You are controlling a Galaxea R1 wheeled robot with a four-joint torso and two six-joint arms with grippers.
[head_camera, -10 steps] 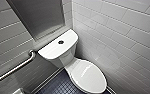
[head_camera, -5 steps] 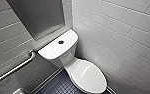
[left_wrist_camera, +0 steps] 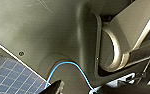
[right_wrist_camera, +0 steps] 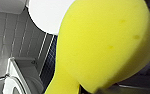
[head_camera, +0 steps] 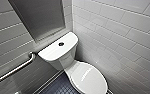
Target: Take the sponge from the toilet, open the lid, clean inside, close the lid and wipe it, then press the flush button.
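the toilet (head_camera: 66,62) stood in a corner of grey tiled walls (head_camera: 116,37), seen from above in the head view. its lid (head_camera: 89,77) was down over the bowl, white and glossy, with nothing lying on it. behind it the flat tank top (head_camera: 52,51) was bare except for the flush button (head_camera: 61,44), a small dark round spot near its middle. a dark recessed panel (head_camera: 38,17) sat in the wall above the tank, and a metal grab bar (head_camera: 13,70) ran along the wall beside the tank. the floor (head_camera: 61,87) at the foot of the bowl was dark blue tile.

the sponge (right_wrist_camera: 103,45) was off the toilet and hung right up against the right wrist camera, bright yellow and rounded. its near end narrowed to a pinched neck where it met the right gripper (right_wrist_camera: 91,90), which was clamped on it. past the sponge, a rounded white edge of the toilet showed, with the blue floor tiles beyond.

in the left wrist view the left gripper (left_wrist_camera: 56,88) sat low against the robot's own dark body, with a thin blue cable (left_wrist_camera: 66,65) looping beside it; whether this claw was apart or together could not be told.
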